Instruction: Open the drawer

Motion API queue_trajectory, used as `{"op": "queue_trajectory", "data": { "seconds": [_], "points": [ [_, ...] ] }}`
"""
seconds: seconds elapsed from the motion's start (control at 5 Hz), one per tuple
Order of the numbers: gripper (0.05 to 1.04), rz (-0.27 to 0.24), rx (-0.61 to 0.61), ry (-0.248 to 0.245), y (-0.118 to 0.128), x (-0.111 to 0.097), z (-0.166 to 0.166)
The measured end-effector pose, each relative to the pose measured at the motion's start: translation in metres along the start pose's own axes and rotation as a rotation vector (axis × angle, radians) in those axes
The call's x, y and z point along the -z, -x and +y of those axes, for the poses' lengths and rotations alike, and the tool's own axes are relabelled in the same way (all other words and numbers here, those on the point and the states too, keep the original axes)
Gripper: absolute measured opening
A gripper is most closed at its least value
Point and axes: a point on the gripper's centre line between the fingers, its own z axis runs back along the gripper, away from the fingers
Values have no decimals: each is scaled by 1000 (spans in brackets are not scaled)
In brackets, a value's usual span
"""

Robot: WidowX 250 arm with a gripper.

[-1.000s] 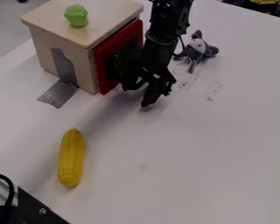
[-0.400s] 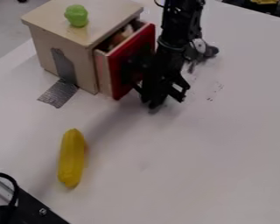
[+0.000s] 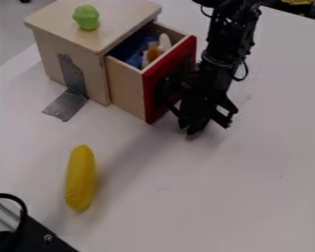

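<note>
The drawer (image 3: 126,87) is open, sticking out of the wooden cabinet (image 3: 67,44) in the upper left of the frame, with its red front (image 3: 151,101) facing the right side. Its light wooden side wall and part of its inside are in view. In it lie a blue item (image 3: 135,58), near the cabinet, and a pale and orange-brown item (image 3: 153,53) closer to the red front.

The end effector (image 3: 198,118) hangs right beside the red front, a little above and right of the middle of the frame, low over the bench (image 3: 206,211). Dark parts of it overlap the red front; whether it has hold of anything there, and how far open it is, I cannot tell. The black arm (image 3: 227,44) comes down to it from the top edge.

A lumpy green object (image 3: 86,17) sits on top of the cabinet. Grey tape (image 3: 66,104) runs down the cabinet's side and onto the bench. In the lower left, apart from the cabinet, a long yellow object (image 3: 80,178) lies on the bench. A black cable (image 3: 18,203) curves over a dark metal piece (image 3: 36,233) in the bottom left corner.
</note>
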Motion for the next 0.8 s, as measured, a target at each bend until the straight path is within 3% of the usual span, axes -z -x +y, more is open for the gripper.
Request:
{"op": "queue_trajectory", "data": {
  "seconds": [0.2, 0.4, 0.6, 0.8],
  "points": [
    [441, -12, 20, 11, -3, -2, -13],
    [759, -85, -34, 21, 0, -22, -12],
    [993, -176, -81, 31, 10, -54, -12],
    [999, -241, -122, 52, 25, -85, -9]
  ]
}}
